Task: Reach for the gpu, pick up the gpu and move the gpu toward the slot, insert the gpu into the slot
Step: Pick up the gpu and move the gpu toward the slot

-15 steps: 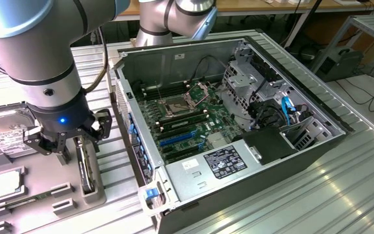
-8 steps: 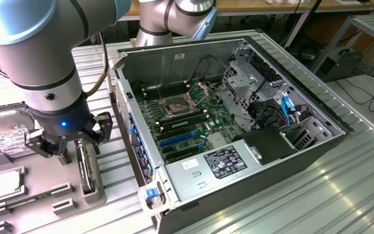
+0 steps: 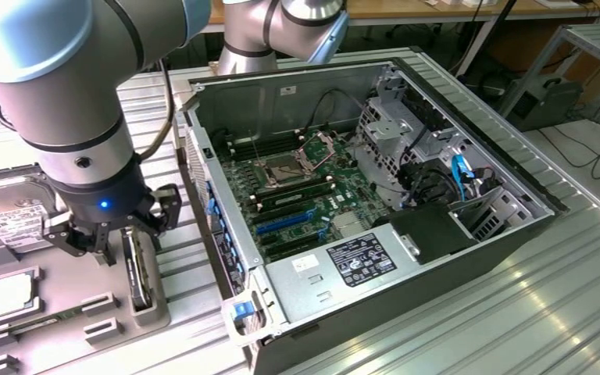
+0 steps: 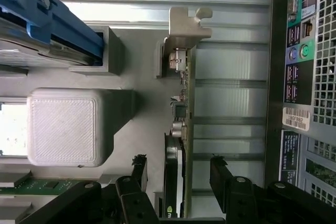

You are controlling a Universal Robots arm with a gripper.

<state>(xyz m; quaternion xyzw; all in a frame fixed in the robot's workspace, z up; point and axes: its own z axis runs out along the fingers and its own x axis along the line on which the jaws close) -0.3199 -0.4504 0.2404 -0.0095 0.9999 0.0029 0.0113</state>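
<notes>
Gpu [image 4: 181, 109] stands on edge between the open end effector's [image 4: 179, 174] fingers, ungripped.

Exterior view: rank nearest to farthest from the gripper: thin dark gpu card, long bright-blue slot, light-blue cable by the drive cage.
1. Thin dark gpu card: upright in grey holder, just below the open gripper.
2. Long bright-blue slot: on the green motherboard.
3. Light-blue cable: by the metal drive cage, exterior view's right.

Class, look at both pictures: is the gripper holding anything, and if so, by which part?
Nothing is held. The open gripper straddles the upright graphics card, with a gap on each side.
</notes>
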